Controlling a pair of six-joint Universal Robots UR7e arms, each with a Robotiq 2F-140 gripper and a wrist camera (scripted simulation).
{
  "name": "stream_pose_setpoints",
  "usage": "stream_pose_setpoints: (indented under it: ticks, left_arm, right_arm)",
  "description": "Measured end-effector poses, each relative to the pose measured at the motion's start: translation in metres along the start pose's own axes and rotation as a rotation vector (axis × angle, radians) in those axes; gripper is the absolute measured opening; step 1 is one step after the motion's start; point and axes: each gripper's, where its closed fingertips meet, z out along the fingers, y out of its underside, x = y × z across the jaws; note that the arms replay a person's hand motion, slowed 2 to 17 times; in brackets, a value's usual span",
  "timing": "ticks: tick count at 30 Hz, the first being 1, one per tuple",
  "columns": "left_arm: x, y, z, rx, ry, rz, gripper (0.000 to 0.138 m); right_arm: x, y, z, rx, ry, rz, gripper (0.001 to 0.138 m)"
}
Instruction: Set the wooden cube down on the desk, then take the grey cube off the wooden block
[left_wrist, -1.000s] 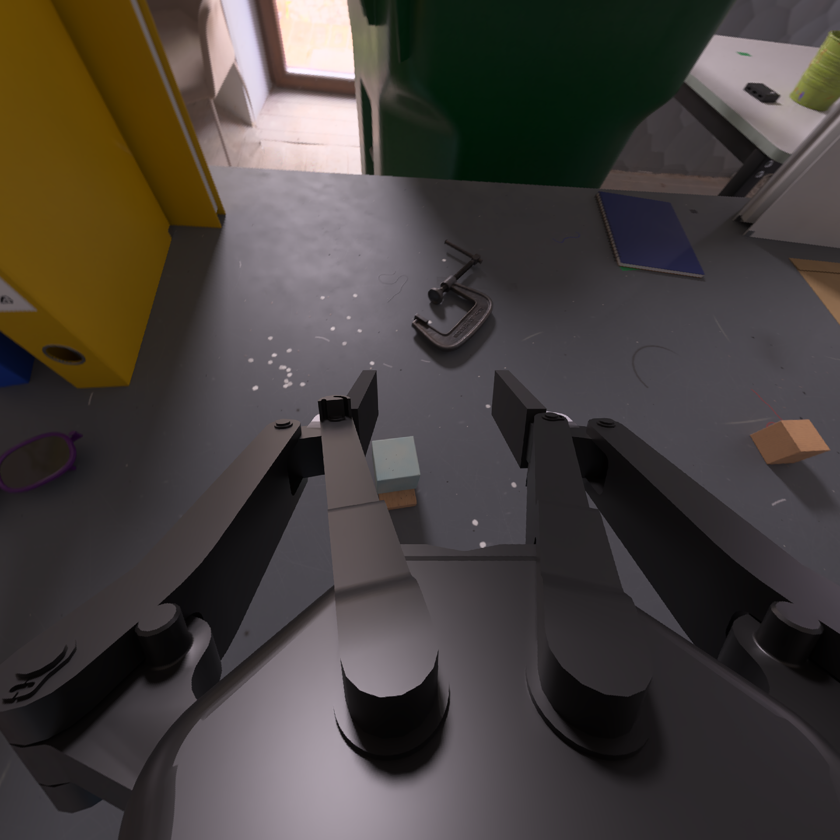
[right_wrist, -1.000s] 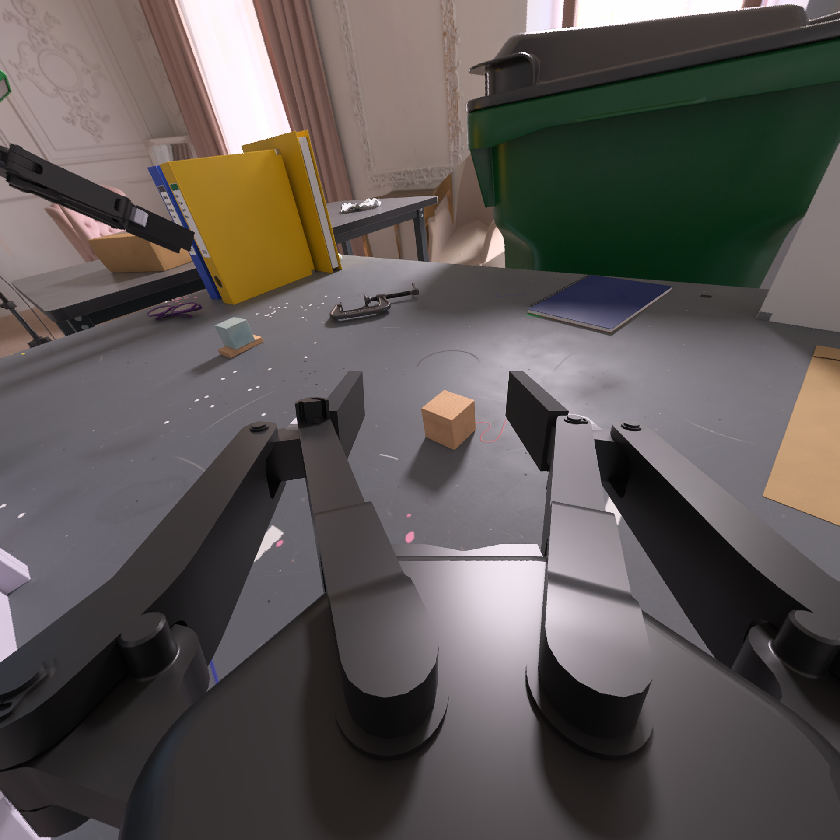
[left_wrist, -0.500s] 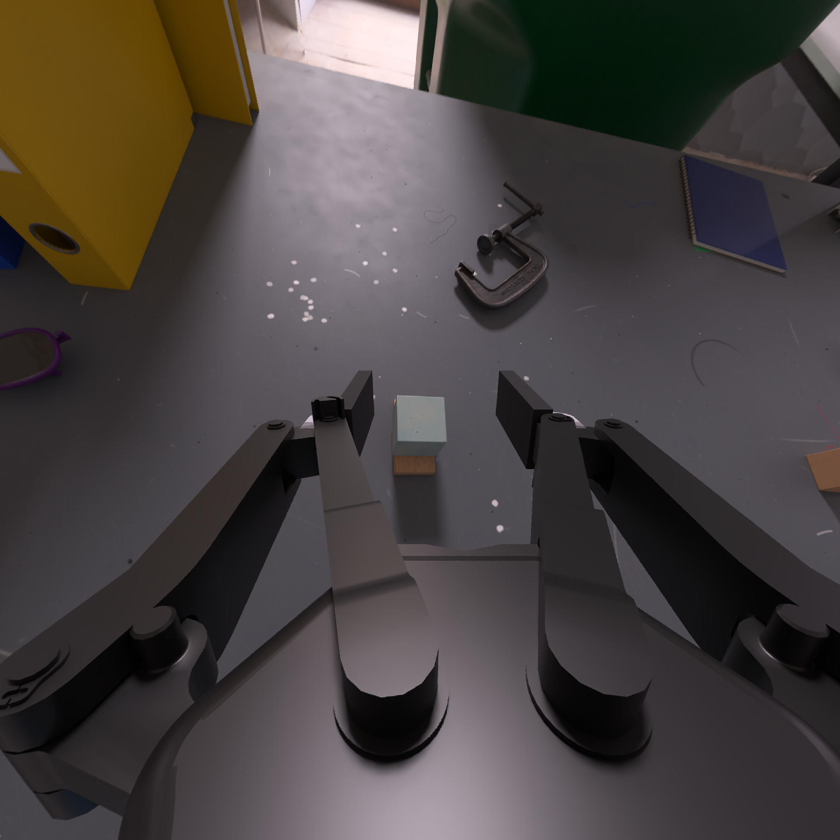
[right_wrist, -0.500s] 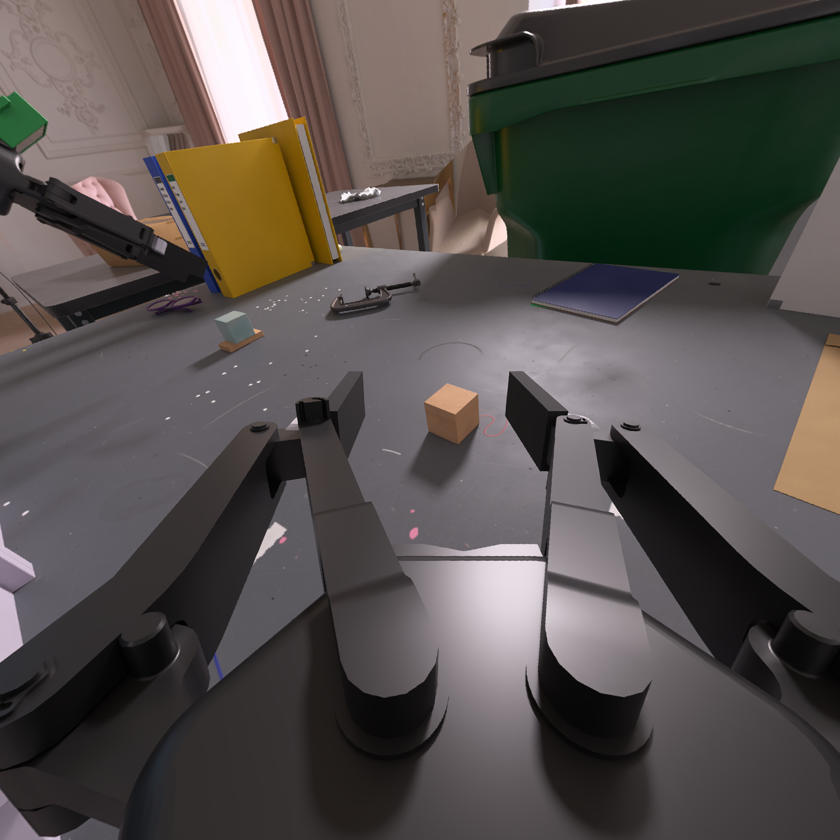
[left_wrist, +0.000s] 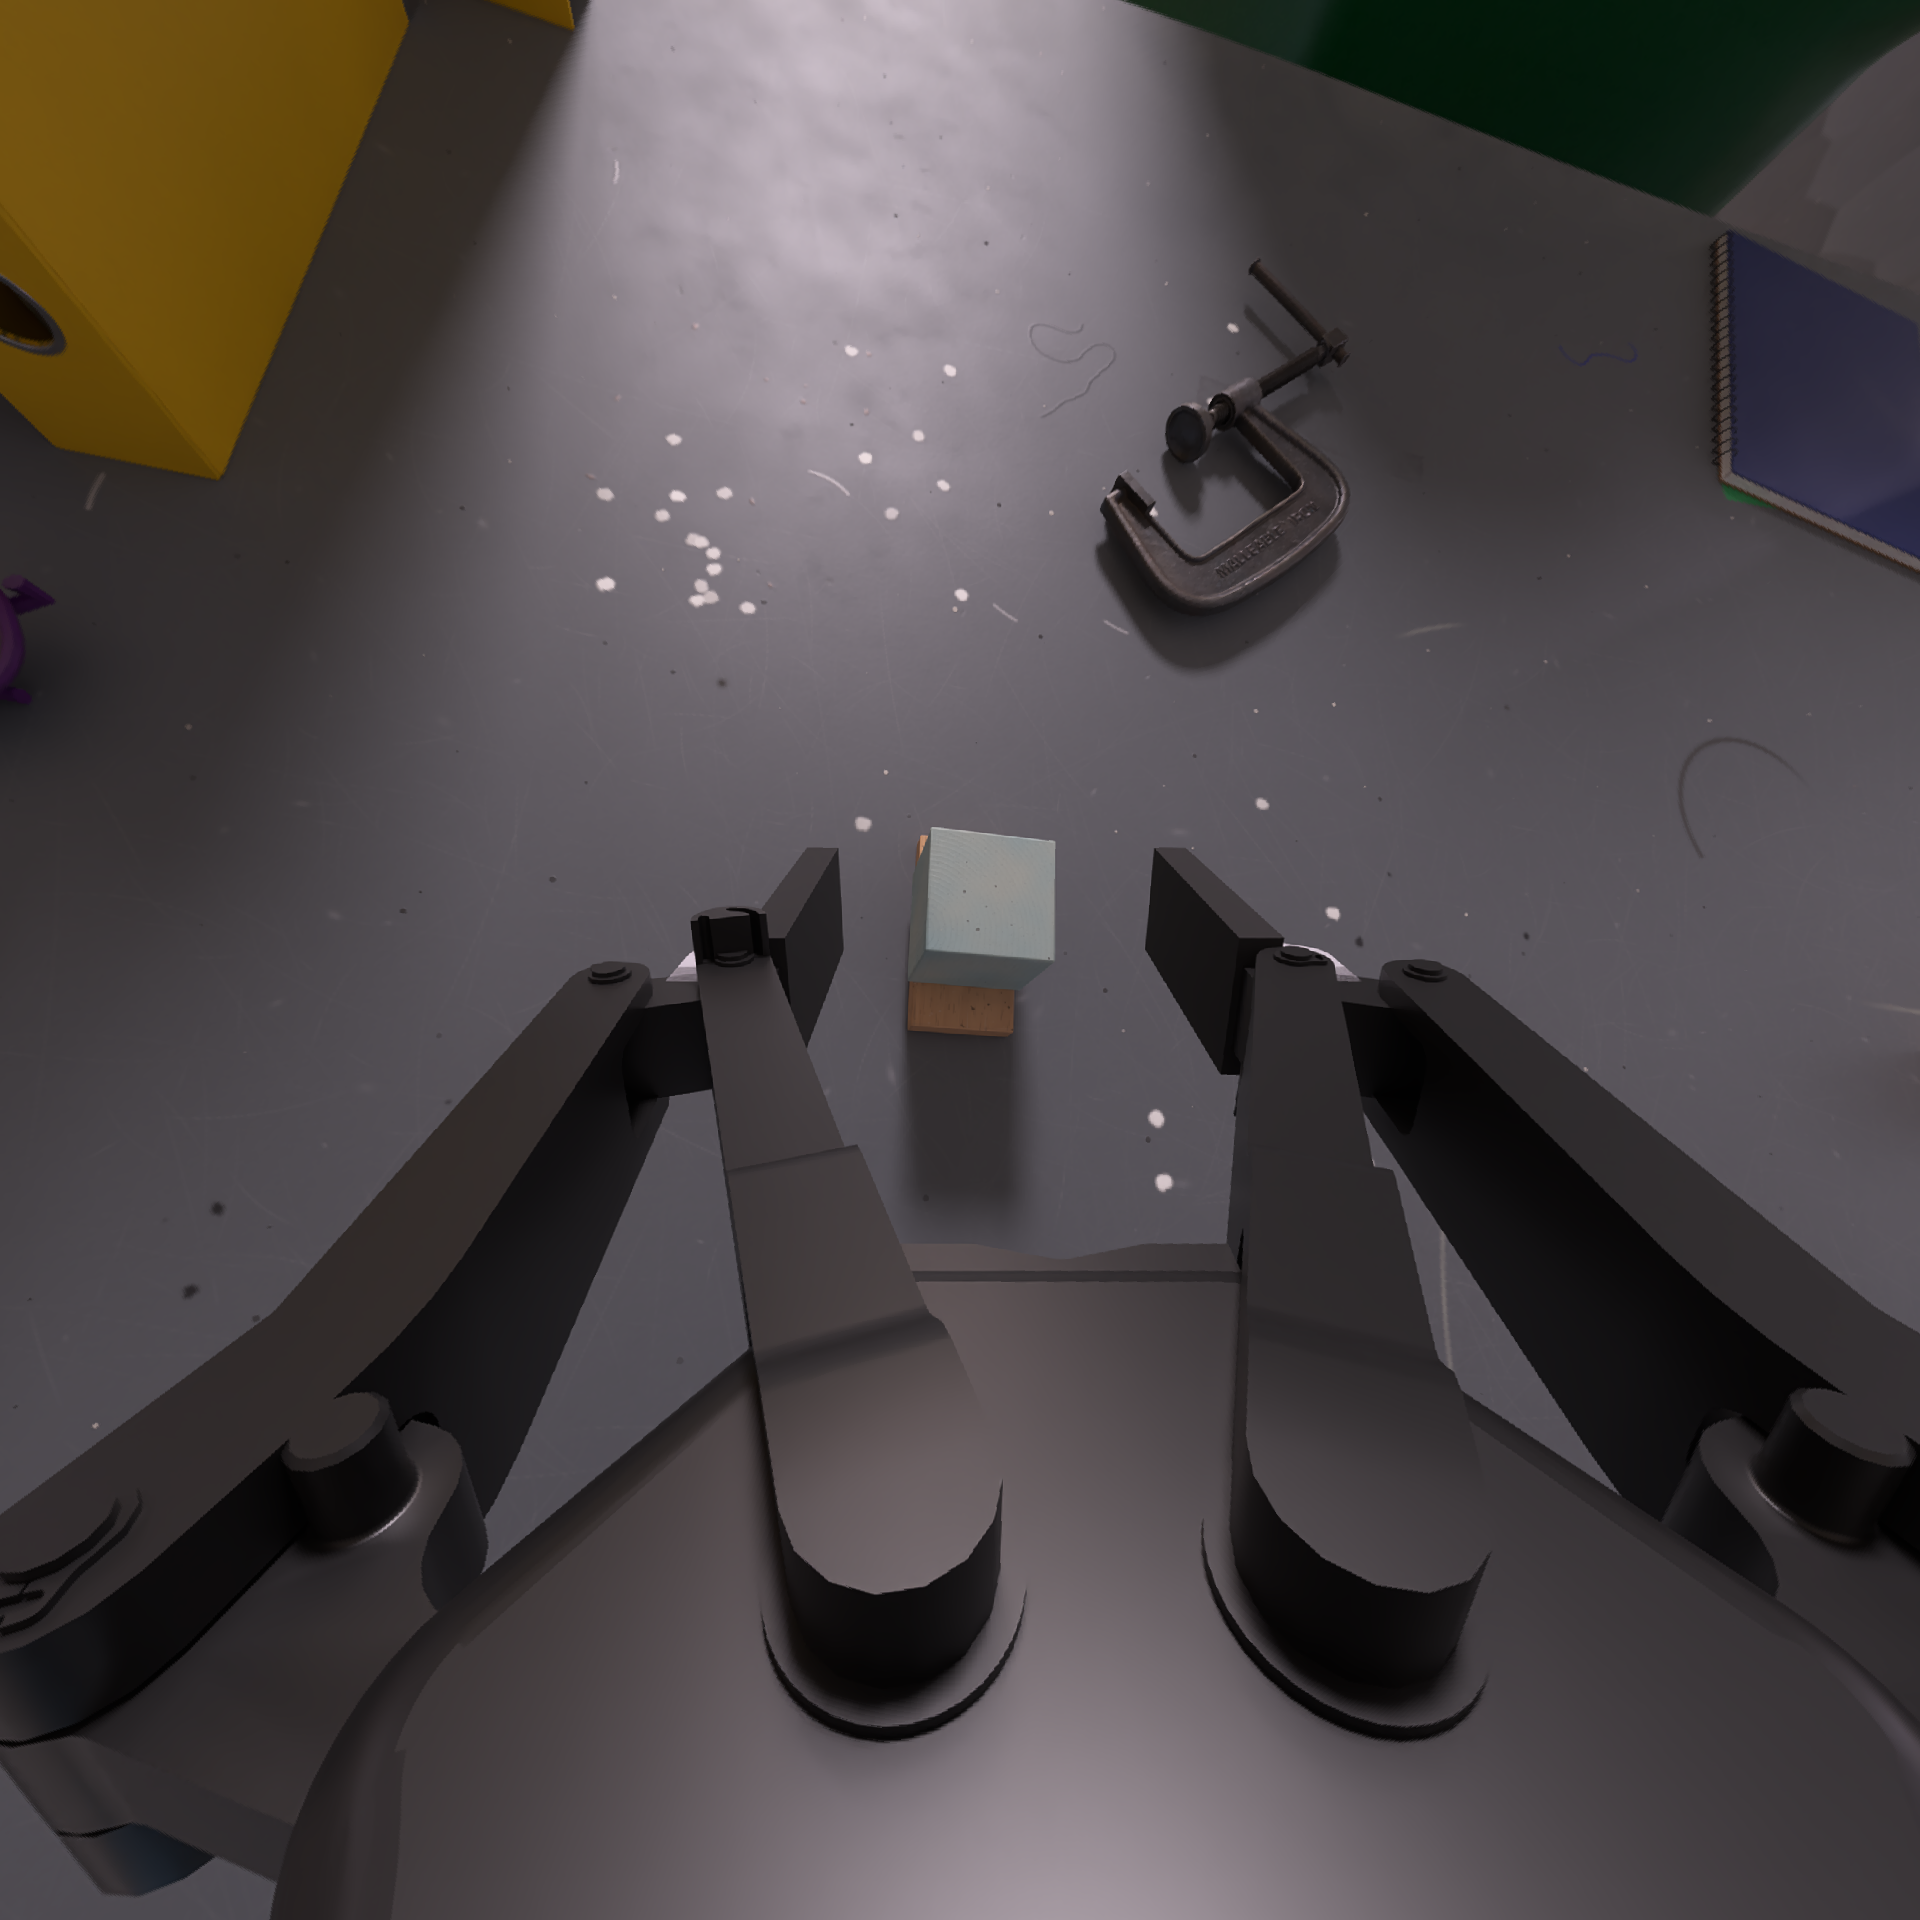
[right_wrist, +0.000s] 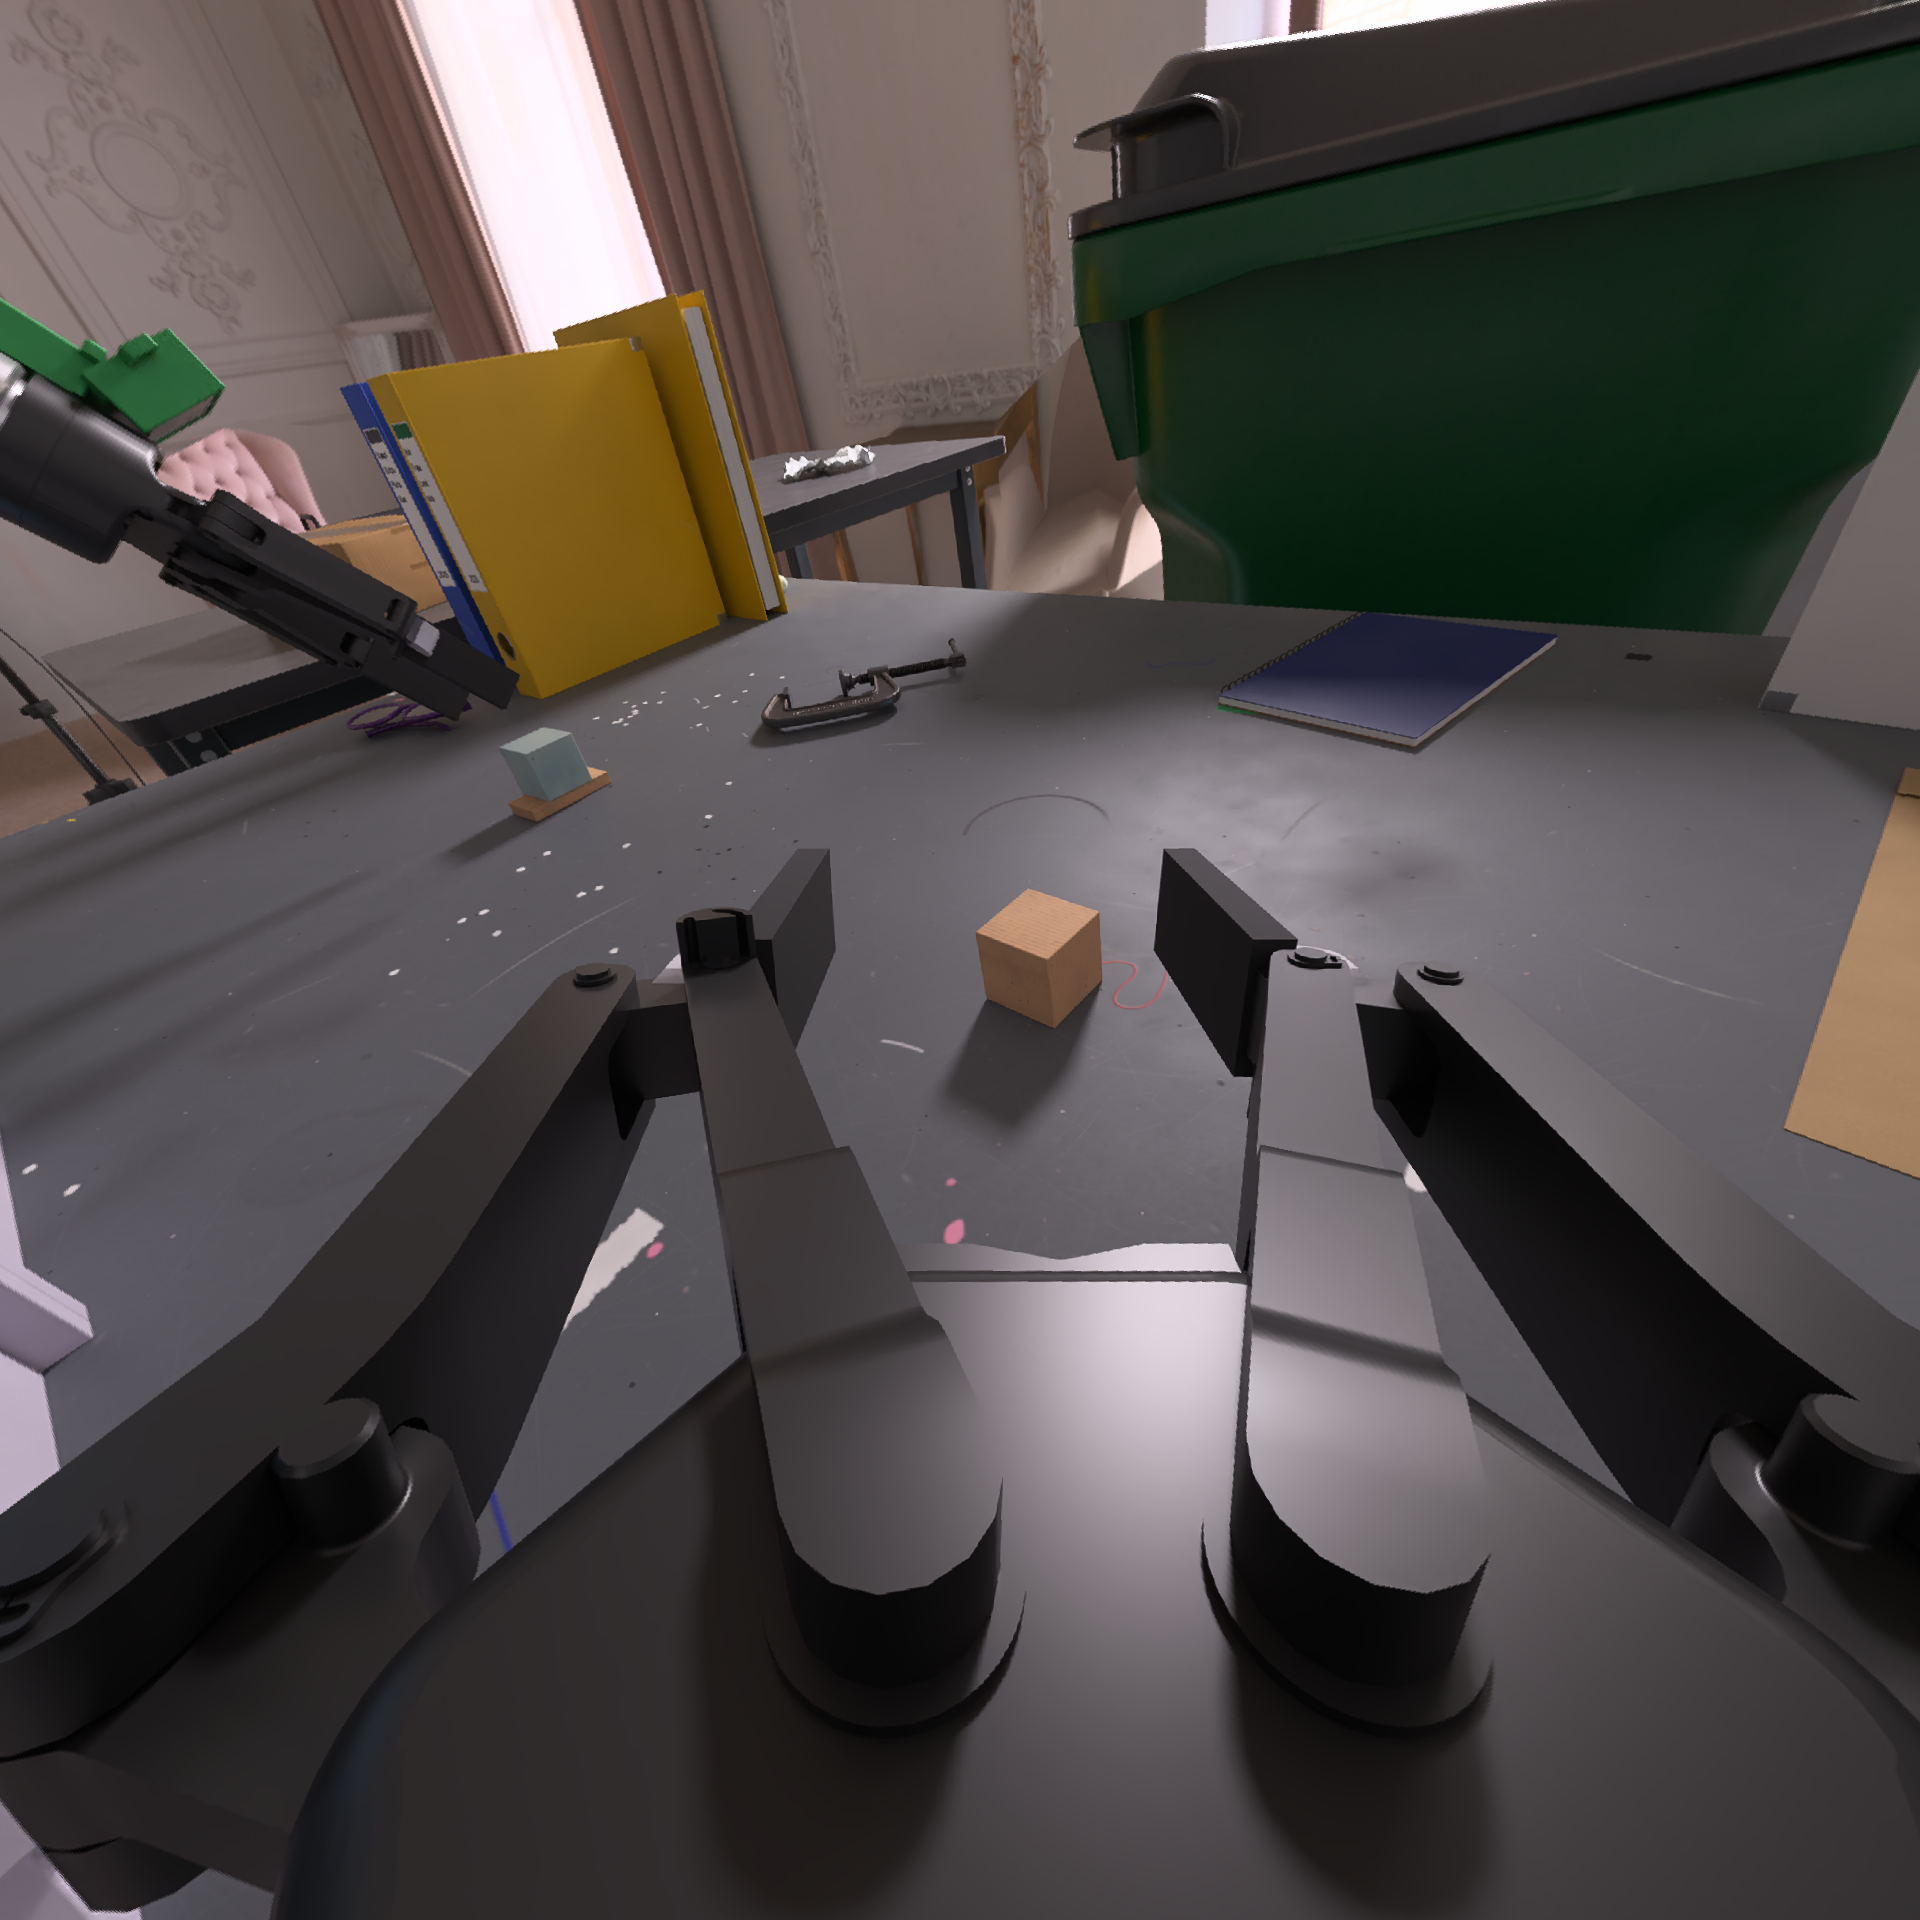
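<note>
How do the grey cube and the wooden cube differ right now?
The grey cube is pale grey-green; the wooden cube is tan. The grey cube sits on the wooden block; the wooden cube rests directly on the desk. Both are ungripped, each framed by an open gripper's fingers.

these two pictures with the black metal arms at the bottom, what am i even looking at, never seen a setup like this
Each picture comes from a camera on a robot arm's wrist, looking forward along its two-fingered claw, so the black bars at the bottom are the claw's own fingers.

The left wrist view looks steeply down. The left claw is open and empty, above a grey cube that sits on a flat wooden block.

The right wrist view looks across the desk. The right claw is also open and holds nothing; a wooden cube stands on the desk beyond its fingers. The left arm shows at the far left.

Also on the desk: a metal C-clamp, a blue notebook and yellow binders. A green bin stands behind.
</note>
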Motion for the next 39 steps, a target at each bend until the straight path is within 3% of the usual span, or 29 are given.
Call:
stream_pose_setpoints:
  ticks: [16, 39]
  left_arm:
    - [0.003, 0.009, 0.017, -0.058, -0.007, -0.026, 0.084]
    - [-0.003, 0.009, 0.026, -0.089, -0.08, -0.018, 0.082]
  right_arm:
    - [-0.003, -0.006, 0.003, 0.013, -0.012, 0.001, 0.082]
    - [-0.011, -0.007, 0.012, -0.008, -0.033, -0.014, 0.083]
